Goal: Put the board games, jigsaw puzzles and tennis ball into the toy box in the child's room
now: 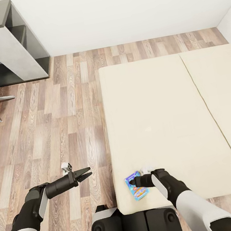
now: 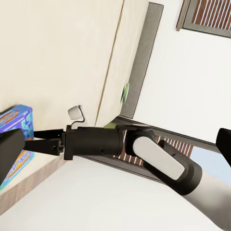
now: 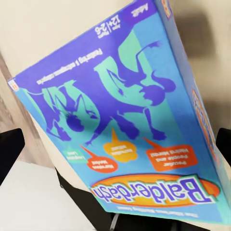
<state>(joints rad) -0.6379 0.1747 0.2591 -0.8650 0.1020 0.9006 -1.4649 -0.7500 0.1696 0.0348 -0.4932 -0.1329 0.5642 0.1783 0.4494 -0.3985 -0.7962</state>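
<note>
Blue board game (image 1: 137,190) flat at near corner of bed (image 1: 162,122), right gripper (image 1: 134,182) over it, grip impossible to tell. Left gripper (image 1: 86,173) over wooden floor (image 1: 50,134), fingers spread, grasping nothing.

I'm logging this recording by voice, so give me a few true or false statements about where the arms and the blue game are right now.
1. The blue Balderdash board game lies near the corner of the bed. True.
2. The left gripper hangs over the bed. False: it is over the wood floor, jaws open.
3. The right gripper is at the game. True.
4. The game sits on the desk. False: it is on the bed.
</note>
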